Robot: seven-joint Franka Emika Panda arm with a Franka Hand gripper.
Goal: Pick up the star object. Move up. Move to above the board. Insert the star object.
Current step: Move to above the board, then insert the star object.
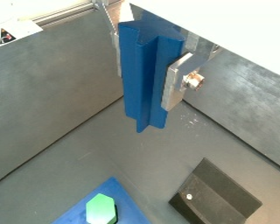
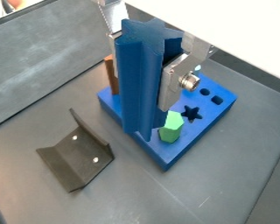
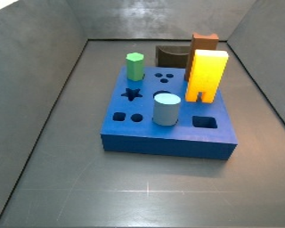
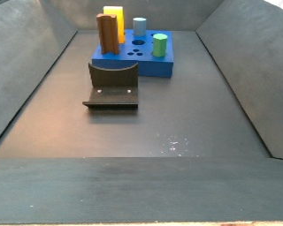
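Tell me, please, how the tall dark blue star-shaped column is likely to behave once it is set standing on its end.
The tall dark blue star-shaped column, held in the gripper in both wrist views, looks rigid, with straight edges. Being slim and tall, it would probably tip easily if nudged. Its ridges should keep it from rolling if it falls.

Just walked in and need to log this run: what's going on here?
The Panda's gripper holds the tall, ridged dark blue star object between its silver fingers, lifted clear of the floor. In the wrist views it hangs beside the large royal-blue board, near the green hexagonal post. The star-shaped hole is open, so insertion is not yet done.
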